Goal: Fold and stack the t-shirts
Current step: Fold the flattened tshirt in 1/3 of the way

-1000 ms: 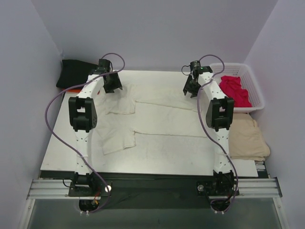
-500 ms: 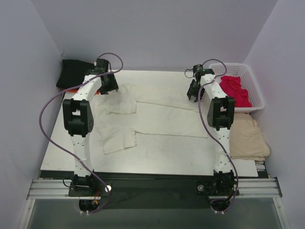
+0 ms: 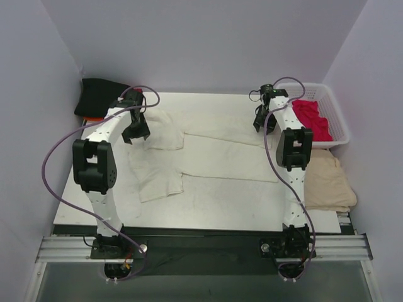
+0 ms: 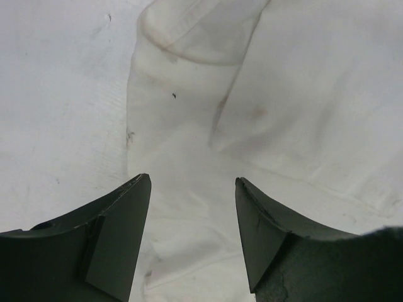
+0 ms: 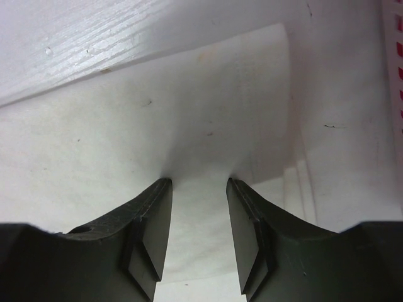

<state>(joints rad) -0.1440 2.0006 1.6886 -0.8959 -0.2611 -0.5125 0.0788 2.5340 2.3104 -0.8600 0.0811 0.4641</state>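
Cream t-shirt [image 3: 214,157] lies spread flat across the tabletop [image 3: 220,207]. Left pincer [image 4: 192,182] hangs released over the far sleeve, nothing caught. Right pincer [image 5: 198,181] is released too, with its tips at the shirt's far right corner. The crimson shirt [image 3: 310,119] sits in the basket [image 3: 302,85], and the black one [image 3: 94,97] lies far left.

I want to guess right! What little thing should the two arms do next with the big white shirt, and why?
Probably lower and pinch. The left gripper and right gripper both hang open over the cream shirt, which lies spread and only partly folded, and neither holds cloth yet, so gripping it likely comes next.
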